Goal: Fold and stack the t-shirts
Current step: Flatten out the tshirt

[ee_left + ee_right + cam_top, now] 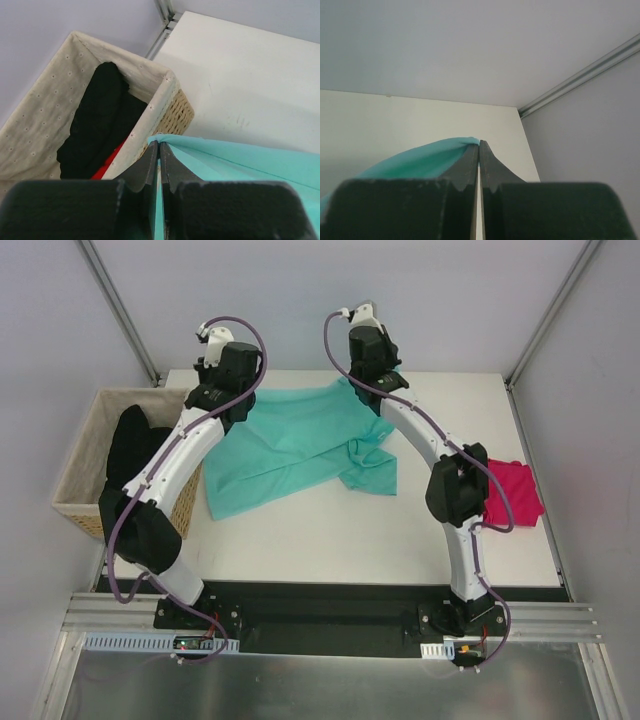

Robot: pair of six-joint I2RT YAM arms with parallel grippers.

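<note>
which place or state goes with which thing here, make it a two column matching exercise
Things
1. teal t-shirt
2. pink t-shirt
3. wicker basket
4. black cloth

Places or states
a. inside the wicker basket
b. lying at the right edge of the table
c. pinched by the left gripper and the right gripper
d. standing beside the table's left edge

Pairs: 1-c, 2-b, 3-d, 4-a

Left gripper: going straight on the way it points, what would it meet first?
Probably the wall behind the table, just beyond the left gripper shut on the teal t-shirt; depth is unclear, so perhaps the table beside it.
</note>
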